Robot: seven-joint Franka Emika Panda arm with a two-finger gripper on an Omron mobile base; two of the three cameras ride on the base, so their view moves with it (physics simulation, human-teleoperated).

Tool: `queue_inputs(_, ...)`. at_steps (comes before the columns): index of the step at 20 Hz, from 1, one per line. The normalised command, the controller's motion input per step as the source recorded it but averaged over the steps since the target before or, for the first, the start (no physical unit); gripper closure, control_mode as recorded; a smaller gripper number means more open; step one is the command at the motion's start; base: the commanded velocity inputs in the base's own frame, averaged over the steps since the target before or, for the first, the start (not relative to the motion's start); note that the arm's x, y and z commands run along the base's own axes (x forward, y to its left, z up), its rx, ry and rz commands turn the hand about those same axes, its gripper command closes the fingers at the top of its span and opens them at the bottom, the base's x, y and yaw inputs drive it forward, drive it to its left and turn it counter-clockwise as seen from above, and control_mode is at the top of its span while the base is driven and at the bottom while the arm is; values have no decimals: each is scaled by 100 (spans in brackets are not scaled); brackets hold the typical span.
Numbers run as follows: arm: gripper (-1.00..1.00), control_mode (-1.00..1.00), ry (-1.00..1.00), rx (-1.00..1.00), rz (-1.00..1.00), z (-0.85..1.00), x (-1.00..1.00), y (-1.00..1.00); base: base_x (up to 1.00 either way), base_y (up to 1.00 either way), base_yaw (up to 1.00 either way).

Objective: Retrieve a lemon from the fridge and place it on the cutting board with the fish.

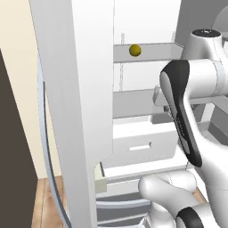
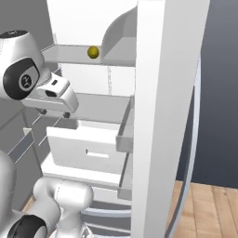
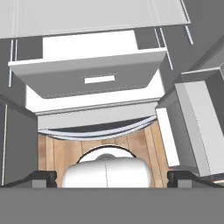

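The pincer [image 3: 112, 177] is released, its two dark fingertips [image 3: 41, 177] set wide apart, pointing down over a plank wood floor [image 3: 65, 151] toward a plain white fridge drawer [image 3: 94, 78] with a slot handle. No writing can be read. The fridge [image 1: 80, 111] stands open, smooth white inside. The lemon [image 1: 135, 50], round and dull yellow, sits on an upper shelf [image 1: 151, 52], well apart from the pincer.

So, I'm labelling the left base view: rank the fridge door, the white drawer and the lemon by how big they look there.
1. Fridge door: largest, though it stands nearest the camera, which inflates it.
2. Drawer: middling.
3. Lemon: by far the smallest, on the shelf further back.
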Motion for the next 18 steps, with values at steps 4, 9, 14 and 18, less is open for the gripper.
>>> queue_inputs(4,-100,100,0,0,0,0,0,0,53,0,1)
queue_inputs(9,-100,100,0,0,0,0,0,0,51,0,1)
queue_inputs(14,-100,100,0,0,0,0,0,0,57,0,0)
queue_inputs(18,-100,100,0,0,0,0,0,0,49,0,0)
